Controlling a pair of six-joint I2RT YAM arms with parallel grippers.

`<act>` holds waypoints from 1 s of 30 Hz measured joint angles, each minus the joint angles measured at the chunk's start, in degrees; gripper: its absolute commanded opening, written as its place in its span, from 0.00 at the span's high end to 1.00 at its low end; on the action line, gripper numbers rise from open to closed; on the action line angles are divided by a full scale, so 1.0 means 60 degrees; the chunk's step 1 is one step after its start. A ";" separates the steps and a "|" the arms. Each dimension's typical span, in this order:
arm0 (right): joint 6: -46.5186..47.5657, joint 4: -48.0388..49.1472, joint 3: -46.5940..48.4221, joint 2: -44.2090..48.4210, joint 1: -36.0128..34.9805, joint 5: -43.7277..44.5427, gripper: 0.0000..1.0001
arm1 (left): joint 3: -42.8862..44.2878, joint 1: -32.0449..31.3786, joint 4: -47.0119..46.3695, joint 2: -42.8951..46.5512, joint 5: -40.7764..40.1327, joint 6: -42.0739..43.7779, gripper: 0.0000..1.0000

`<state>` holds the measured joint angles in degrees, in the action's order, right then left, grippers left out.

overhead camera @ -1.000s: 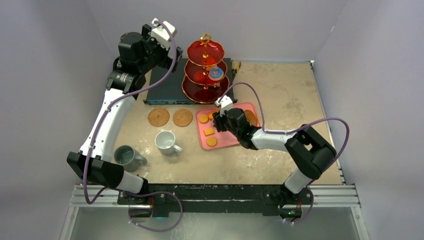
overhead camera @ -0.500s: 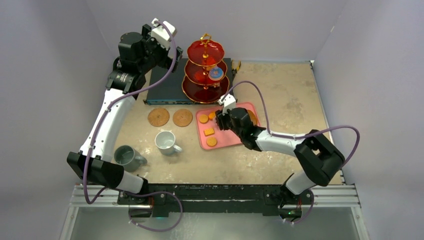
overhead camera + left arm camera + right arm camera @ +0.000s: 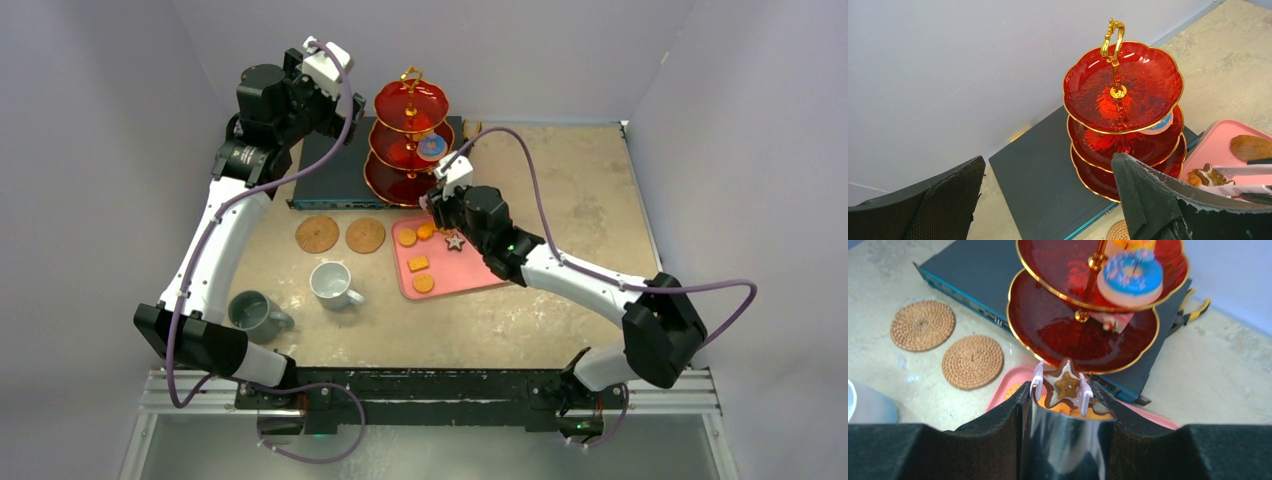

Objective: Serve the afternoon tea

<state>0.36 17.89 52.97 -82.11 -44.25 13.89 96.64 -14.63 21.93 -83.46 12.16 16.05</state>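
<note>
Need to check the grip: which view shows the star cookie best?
Right wrist: the star cookie sits centred and close between the right gripper's fingertips. Left wrist catches it partly at the frame edge; top external shows only a tiny star.

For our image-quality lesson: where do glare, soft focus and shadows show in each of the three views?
Left wrist view: bright glare patches on the top plate of the glossy red three-tier stand. Right wrist view: the brown star-shaped iced cookie is sharp, the blue-iced doughnut behind it slightly soft. Top external view: even light, only faint shadows on the beige table.
</note>
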 measured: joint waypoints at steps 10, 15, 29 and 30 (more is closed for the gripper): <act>0.1049 -0.0969 0.2809 -0.0004 0.0652 -0.0040 0.67 | 0.0000 0.0000 0.0000 0.0000 0.0000 0.0000 0.01; 0.1330 -0.1213 0.4149 -0.0113 0.1239 -0.0262 0.67 | 0.0000 0.0000 0.0000 0.0004 -0.0004 0.0004 0.01; 0.1577 -0.1424 0.6280 -0.2047 0.1657 -0.0772 0.66 | 0.0000 0.0000 0.0000 0.0029 -0.0004 0.0000 0.01; 0.1596 -0.1461 0.6375 -0.2222 0.1668 -0.0783 0.66 | 0.0000 0.0000 0.0004 0.0040 -0.0004 0.0004 0.01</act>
<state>9.93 9.13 91.22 -95.44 -34.24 9.19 96.64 -14.63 21.96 -83.22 12.14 16.08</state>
